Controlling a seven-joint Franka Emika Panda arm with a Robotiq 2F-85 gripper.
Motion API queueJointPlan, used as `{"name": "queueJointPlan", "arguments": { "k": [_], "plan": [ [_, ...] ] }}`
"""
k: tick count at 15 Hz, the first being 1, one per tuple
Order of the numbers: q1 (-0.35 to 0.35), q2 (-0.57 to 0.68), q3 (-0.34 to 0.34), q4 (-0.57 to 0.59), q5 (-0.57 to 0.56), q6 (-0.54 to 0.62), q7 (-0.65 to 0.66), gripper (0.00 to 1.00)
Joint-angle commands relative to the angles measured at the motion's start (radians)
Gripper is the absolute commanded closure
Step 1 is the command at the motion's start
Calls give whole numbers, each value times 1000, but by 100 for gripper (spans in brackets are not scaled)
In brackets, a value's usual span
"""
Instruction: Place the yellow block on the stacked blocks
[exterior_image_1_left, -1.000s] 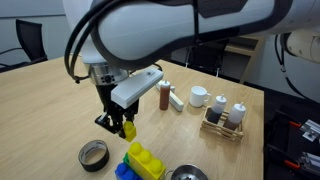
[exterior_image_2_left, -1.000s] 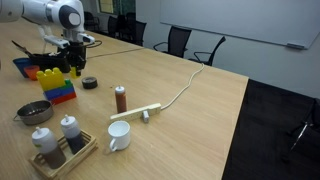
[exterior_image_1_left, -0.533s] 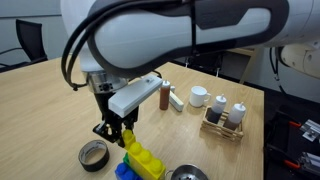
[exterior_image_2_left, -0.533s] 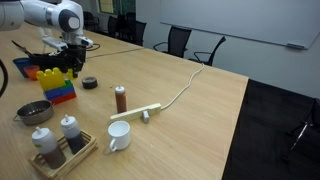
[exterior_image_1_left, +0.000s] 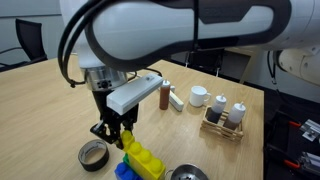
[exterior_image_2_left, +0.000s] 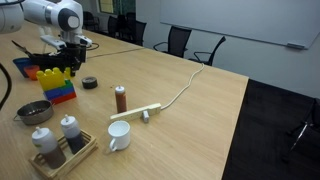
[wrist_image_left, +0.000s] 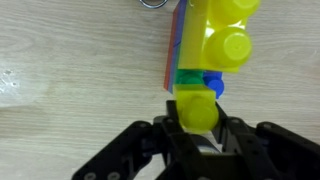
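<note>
My gripper (wrist_image_left: 196, 128) is shut on the yellow block (wrist_image_left: 197, 110), a small bright-yellow brick held between its black fingers. In the wrist view the block sits right at the near end of the stacked blocks (wrist_image_left: 222, 40), a yellow, blue, green and red studded cluster. In an exterior view my gripper (exterior_image_1_left: 118, 133) hangs over the end of the stacked blocks (exterior_image_1_left: 143, 161), with the yellow block (exterior_image_1_left: 127, 131) in its fingers. In the other exterior view my gripper (exterior_image_2_left: 70, 58) is just above the stacked blocks (exterior_image_2_left: 56, 83).
A black tape roll (exterior_image_1_left: 94, 155) lies beside the bricks, a metal bowl (exterior_image_1_left: 187, 174) in front. A brown bottle (exterior_image_1_left: 164, 96), white mug (exterior_image_1_left: 199, 96) and a wooden tray with shakers (exterior_image_1_left: 224, 122) stand further off. A white cable (exterior_image_2_left: 180, 90) crosses the table.
My gripper has shifted slightly towards the stacked blocks, still holding the yellow block. Nothing else has moved.
</note>
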Motion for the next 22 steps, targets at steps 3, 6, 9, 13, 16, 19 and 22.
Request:
{"name": "queueJointPlan", "arguments": {
  "k": [3,6,9,13,16,19,22],
  "plan": [
    [3,50,1,76,42,-28,12,90],
    [3,65,9,75,54,-17,10,90],
    [-4,24,20,-20,54,30,9,90],
    [-3,31,21,-17,57,37,13,90],
    [-3,46,20,-10,59,58,12,90],
    [3,111,2,81,63,69,12,90],
    [-7,88,-2,12,60,156,14,90]
  ]
}}
